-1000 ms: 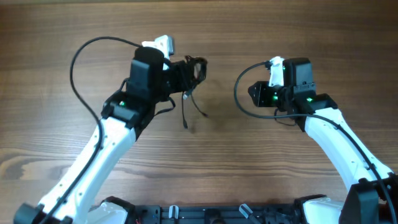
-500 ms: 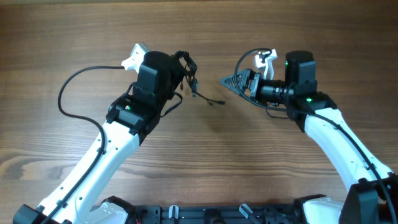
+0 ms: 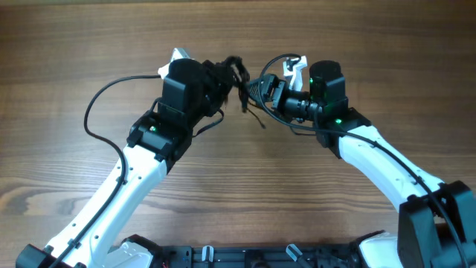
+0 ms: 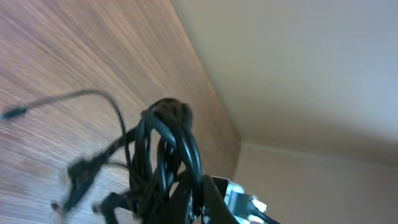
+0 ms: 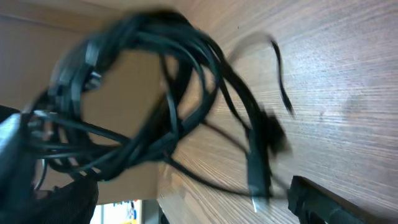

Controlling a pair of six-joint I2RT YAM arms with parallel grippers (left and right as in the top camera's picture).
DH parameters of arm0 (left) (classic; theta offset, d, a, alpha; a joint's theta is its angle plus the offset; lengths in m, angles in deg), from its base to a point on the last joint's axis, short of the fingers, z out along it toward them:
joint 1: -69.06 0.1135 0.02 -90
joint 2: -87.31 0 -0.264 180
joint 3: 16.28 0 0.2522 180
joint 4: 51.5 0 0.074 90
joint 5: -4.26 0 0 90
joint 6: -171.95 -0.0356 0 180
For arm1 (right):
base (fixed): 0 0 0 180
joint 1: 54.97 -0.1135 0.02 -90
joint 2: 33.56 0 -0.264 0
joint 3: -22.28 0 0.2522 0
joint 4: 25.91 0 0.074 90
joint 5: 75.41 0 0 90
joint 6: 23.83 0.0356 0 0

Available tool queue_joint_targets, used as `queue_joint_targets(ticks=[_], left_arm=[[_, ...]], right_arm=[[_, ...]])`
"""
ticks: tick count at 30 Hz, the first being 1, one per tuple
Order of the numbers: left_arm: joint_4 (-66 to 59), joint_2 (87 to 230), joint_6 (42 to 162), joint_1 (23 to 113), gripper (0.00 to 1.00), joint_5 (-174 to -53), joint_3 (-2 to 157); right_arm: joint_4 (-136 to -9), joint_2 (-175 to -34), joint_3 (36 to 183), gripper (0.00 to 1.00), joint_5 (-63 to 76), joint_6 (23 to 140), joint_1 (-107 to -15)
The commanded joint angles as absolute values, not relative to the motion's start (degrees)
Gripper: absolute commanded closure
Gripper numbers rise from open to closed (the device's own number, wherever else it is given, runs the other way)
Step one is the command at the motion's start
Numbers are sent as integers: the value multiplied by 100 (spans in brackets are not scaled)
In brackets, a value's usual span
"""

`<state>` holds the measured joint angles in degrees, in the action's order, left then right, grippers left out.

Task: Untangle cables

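Overhead camera: looks straight down on the wooden table [image 3: 372, 45] from well above. My left arm [image 3: 126, 186] and right arm [image 3: 387, 164] enter from the bottom edge, and the cables [image 3: 232, 74] sit upper centre of frame.

Left wrist camera: close in and tilted, facing along the tabletop to a pale wall [image 4: 298, 74] at upper right, cables at lower centre.

Right wrist camera: nearer, rolled, blurred. Cables fill the left half, wood grain the right.

All three views share the cables and the tabletop.
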<state>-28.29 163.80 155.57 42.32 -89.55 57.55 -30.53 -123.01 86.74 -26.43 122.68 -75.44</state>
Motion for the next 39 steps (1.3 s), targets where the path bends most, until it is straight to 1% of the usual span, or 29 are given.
queue_joint_targets(ticks=[1, 4, 5, 6, 9, 10, 11, 12, 13, 15, 17, 19, 21, 22, 25, 28, 30, 31, 33, 34, 35, 37, 39], left_arm=[[-3342, 16349, 15575, 4180, 96, -9253, 5790], [-4357, 16349, 15785, 4180, 96, -9585, 5790], [-4492, 16349, 15944, 4180, 96, -9670, 5790], [-4527, 16349, 15850, 4182, 96, -9683, 5790], [-4527, 16349, 14362, 4184, 96, -9946, 5790], [-4518, 16349, 13689, 4184, 96, -10138, 5790], [-4494, 16349, 13394, 4178, 96, -10206, 5790], [-4464, 16351, 13127, 4178, 96, -10230, 5786], [-4472, 16356, 12976, 4178, 96, -10228, 5786], [-4486, 16384, 12856, 4165, 96, -10223, 5786], [-4538, 16495, 12729, 4075, 96, -10225, 5786], [-4588, 16614, 12714, 3948, 96, -10225, 5786], [-4617, 16683, 12709, 3841, 96, -10276, 5786], [-4614, 16683, 12703, 3834, 96, -10332, 5786], [-4816, 16683, 12491, 3837, 96, -11117, 5786], [-5036, 16683, 12427, 3837, 96, -11655, 5786], [-4896, 16683, 12285, 3850, 96, -11692, 5786], [-4813, 16683, 12014, 3867, 96, -11777, 5786], [-4739, 16683, 11656, 3985, 96, -12293, 5786], [-4743, 16683, 11658, 4020, 96, -12415, 5786], [-4774, 16683, 11660, 4038, 96, -12488, 5786], [-4910, 16683, 11667, 4036, 96, -12496, 5786], [-5119, 16683, 11700, 4031, 96, -12536, 5786]], right_arm=[[-3171, -12487, 8691, 2, -2586, 11844, -7750], [-3560, -12487, 8691, 1, -2424, 11477, -7804], [-3628, -12487, 8691, 2, -2267, 11435, -7778], [-3634, -12484, 8691, 1, -2302, 11411, -7708], [-3621, -12419, 8691, 1, -3043, 11210, -7308], [-3601, -12371, 8691, 5, -3526, 11022, -7087], [-3590, -12353, 8691, 8, -3969, 11005, -6897], [-3595, -12342, 8691, 14, -4531, 11037, -6657], [-3610, -12342, 8691, 16, -4920, 11177, -6449], [-3577, -12342, 8691, 16, -5158, 11599, -6261], [-3278, -12342, 8691, 16, -5303, 12095, -6266], [-2799, -12342, 8691, 16, -5189, 12473, -6276], [-2362, -12344, 8691, 15, -4693, 12576, -6276], [-2336, -12344, 8691, 15, -4474, 12589, -6276], [-2338, -12382, 8691, 11, -3618, 12572, -6281], [-2325, -12421, 8691, 10, -3504, 12565, -6287], [-2255, -12421, 8691, 9, -3725, 12266, -6145], [-2257, -12421, 8691, 9, -3884, 12043, -6029], [-1960, -12421, 8691, 7, -4706, 10954, -5627], [-1798, -12421, 8691, 7, -5128, 10589, -5527], [-1724, -12421, 8691, 5, -5346, 10445, -5520], [-1700, -12421, 8691, 5, -5757, 10038, -5680], [-1728, -12421, 8691, 5, -5705, 9993, -5909]])
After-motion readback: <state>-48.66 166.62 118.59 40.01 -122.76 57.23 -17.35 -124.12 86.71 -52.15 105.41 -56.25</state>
